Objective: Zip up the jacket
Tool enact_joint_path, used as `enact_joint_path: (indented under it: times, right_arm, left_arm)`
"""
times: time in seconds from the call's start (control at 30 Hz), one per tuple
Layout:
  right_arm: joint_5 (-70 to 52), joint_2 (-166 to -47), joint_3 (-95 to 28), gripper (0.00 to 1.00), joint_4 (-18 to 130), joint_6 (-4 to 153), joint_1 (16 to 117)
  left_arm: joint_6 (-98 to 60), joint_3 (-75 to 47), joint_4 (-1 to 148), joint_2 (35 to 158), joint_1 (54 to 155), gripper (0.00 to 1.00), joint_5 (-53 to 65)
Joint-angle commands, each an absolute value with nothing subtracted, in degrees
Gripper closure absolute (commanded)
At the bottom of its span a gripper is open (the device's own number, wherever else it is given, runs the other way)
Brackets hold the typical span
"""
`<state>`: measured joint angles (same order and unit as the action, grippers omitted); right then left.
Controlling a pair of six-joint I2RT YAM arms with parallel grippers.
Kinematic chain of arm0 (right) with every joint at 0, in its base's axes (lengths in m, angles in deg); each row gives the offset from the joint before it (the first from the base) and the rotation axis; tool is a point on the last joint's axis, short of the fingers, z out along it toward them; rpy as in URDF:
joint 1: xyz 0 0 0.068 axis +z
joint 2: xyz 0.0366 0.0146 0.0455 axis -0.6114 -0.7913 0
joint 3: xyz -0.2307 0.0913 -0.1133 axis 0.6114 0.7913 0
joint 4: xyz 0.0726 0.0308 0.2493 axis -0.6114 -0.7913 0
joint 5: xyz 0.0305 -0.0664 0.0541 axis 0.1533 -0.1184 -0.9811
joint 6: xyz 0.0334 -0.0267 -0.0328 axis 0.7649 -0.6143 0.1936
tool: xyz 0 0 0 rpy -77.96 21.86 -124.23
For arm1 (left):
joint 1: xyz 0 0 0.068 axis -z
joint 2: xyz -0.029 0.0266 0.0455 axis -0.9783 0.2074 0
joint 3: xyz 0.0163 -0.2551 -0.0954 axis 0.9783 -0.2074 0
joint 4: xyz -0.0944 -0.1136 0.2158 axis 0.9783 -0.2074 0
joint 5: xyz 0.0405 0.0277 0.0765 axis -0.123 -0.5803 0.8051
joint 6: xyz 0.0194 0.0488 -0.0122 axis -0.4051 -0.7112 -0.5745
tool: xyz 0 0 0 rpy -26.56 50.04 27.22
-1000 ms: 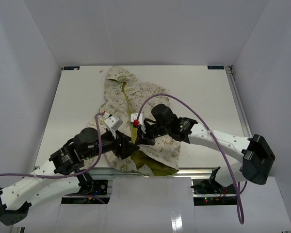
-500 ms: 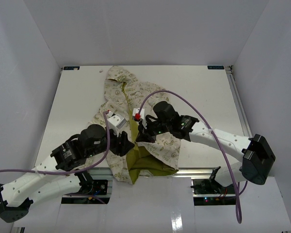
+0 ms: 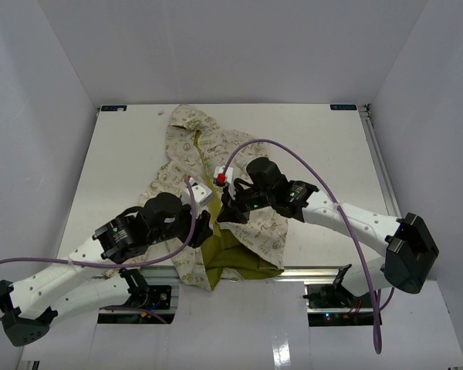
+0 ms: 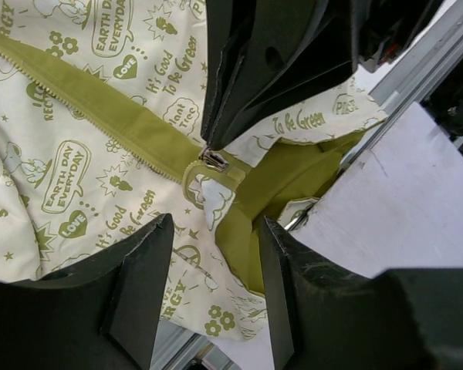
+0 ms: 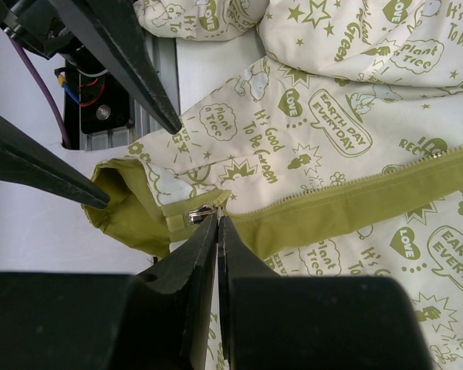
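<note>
Jacket point(image 3: 197, 154) first, from the top camera: it lies flat mid-table, hood toward the far edge, hem hanging just over the near edge, with olive lining showing where the front gapes. Over the last second the left arm has swung in toward that hem, and the left gripper point(image 3: 203, 229) now sits just beside the right gripper point(image 3: 225, 214), which has barely moved. The near hem has folded and shifted under them.

From the left wrist, the left gripper point(image 4: 216, 223) has its jaws apart, straddling the bottom corner of the hem but not yet pressing cloth — they have been narrowing. Just beyond, the right gripper point(image 4: 210, 146) holds the zipper pull point(image 4: 214, 159).

From the right wrist, the right gripper point(image 5: 217, 220) is clamped tight with the zipper pull point(image 5: 201, 214) at its tips, at the hem end of the olive zipper tape point(image 5: 347, 204). The left gripper point(image 5: 139, 166) frames the hem from the side.

My reading: the left is about to pin the hem so the right can draw the slider up — nearly the whole run is left.

The table point(image 3: 324, 154) is plain white with a metal rail point(image 3: 324, 271) along its near edge, and white walls point(image 3: 216, 46) close it in on three sides.
</note>
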<state>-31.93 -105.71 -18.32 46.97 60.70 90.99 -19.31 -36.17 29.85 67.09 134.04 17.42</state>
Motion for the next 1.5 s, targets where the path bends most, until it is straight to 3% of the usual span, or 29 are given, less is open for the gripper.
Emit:
enact_joint_path:
  times: [0.0, 0.47, 0.57, 0.6, 0.77, 0.83, 0.93, 1.23, 1.3, 1.47]
  right_arm:
    - [-33.6, -103.9, -21.3, 0.92, 48.4, 61.9, 90.6]
    - [-34.3, -104.6, -21.1, 0.92, 50.0, 64.0, 90.6]
    - [-34.5, -104.2, -20.9, 0.92, 50.8, 64.8, 90.7]
    - [-34.5, -104.2, -20.9, 0.92, 50.9, 64.9, 90.6]
    - [-34.6, -104.2, -20.7, 0.92, 51.6, 66.0, 90.7]
    - [-34.5, -104.4, -20.8, 0.92, 51.8, 66.1, 90.6]
    - [-34.3, -104.7, -21.0, 0.92, 51.8, 66.2, 90.6]
    - [-34.5, -105.0, -20.9, 0.92, 51.9, 66.4, 90.1]
    - [-34.9, -104.9, -21.0, 0.92, 51.8, 66.6, 90.2]
    - [-35.6, -104.8, -21.4, 0.92, 52.4, 67.4, 90.1]
  left_arm:
    - [-21.5, -34.1, 29.3, 69.8, 134.3, 0.40, 20.2]
    - [-23.2, -36.8, 33.8, 72.1, 134.3, 0.41, 19.6]
    - [-23.3, -37.1, 34.7, 73.2, 134.3, 0.52, 17.6]
    - [-23.3, -37.2, 35.2, 73.5, 134.3, 0.62, 17.3]
    - [-23.5, -38.0, 35.5, 73.5, 134.4, 0.74, 15.1]
    - [-23.4, -38.2, 35.5, 72.7, 134.3, 0.74, 14.8]
    - [-22.9, -38.1, 34.8, 72.1, 134.4, 0.54, 14.9]
    - [-22.3, -36.1, 32.1, 71.3, 134.3, 0.46, 17.4]
    - [-22.3, -36.0, 31.8, 72.2, 134.4, 0.52, 18.0]
    - [-22.7, -36.0, 31.9, 74.4, 134.3, 0.84, 16.3]
